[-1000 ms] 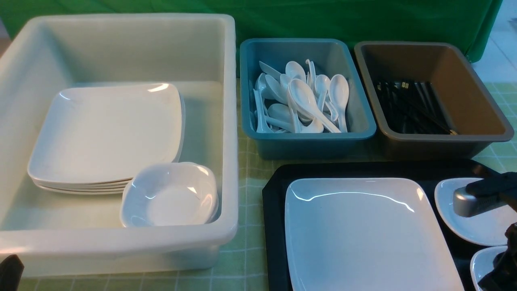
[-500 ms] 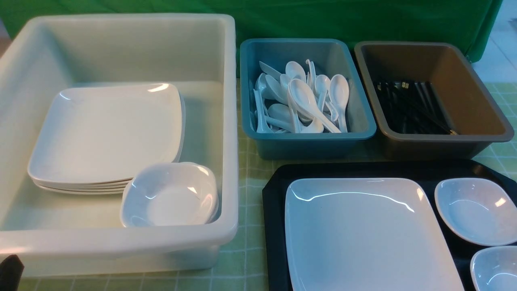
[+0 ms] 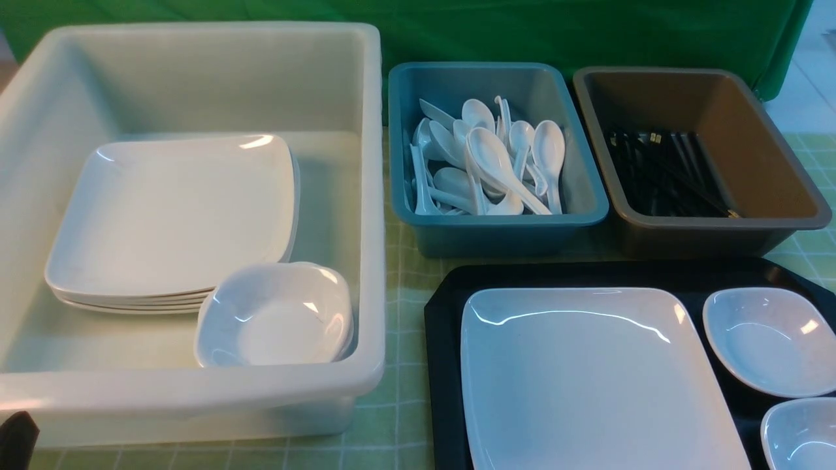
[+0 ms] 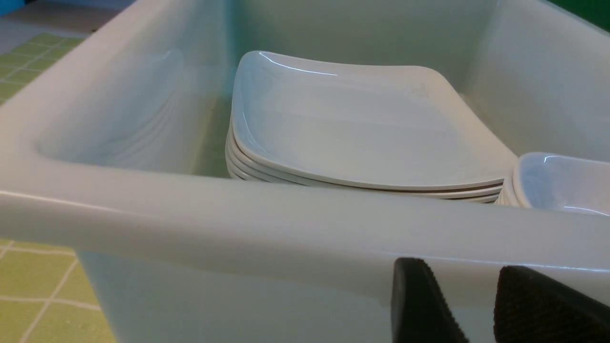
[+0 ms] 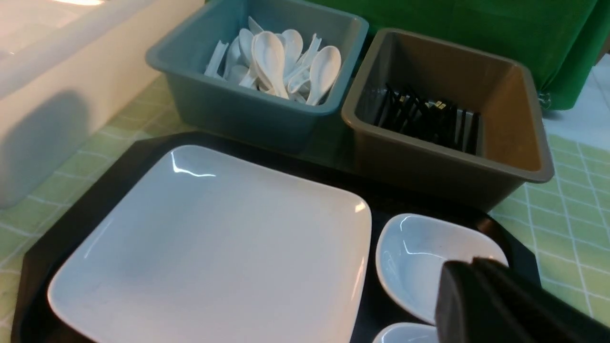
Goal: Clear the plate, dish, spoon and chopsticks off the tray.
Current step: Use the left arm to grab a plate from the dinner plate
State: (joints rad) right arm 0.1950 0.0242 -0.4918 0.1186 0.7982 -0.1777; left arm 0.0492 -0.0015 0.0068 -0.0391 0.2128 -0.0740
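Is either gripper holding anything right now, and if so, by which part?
Nothing is held. The right gripper is shut with nothing in it; the left gripper stands open and empty, just outside the white tub.

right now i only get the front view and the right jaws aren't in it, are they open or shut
Observer: Shut, with nothing in them. The right wrist view shows them raised well above the tray, not touching it as far as I can tell.
Operator: ok and the left jaws, holding anything
Observer: No. The left wrist view shows them open and empty, outside the white tub, facing its near wall just below the rim.
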